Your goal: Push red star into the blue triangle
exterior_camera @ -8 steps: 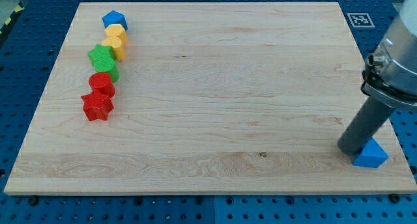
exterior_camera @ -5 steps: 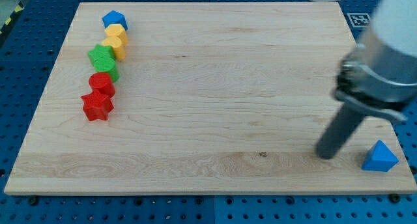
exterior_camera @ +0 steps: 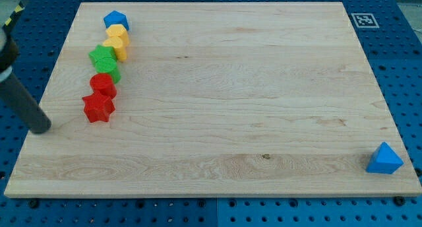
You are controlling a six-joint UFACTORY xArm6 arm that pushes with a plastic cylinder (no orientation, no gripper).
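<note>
The rod ends in the tip, which rests on the wooden surface close to its left edge in the view. The arm carries no gripper, so no released, clenched or grasping state applies; the tip touches no block.

The red star lies just to the view's right of the tip and slightly toward the view's top, near it but apart. Touching the star on its upper side is a red cylinder. Farther up and to the right of the tip, the column of blocks runs on: a green star with a green cylinder beside it on its lower right; then two yellow blocks, the lower yellow block and the upper yellow block, shapes unclear; and at the head a blue cube.

The blue triangle sits far to the view's right of the tip and somewhat lower, at the bottom-right corner of the surface, well apart from the red star and every other block.

Beyond the top-right corner of the surface lies a printed marker tag on the blue perforated base.
</note>
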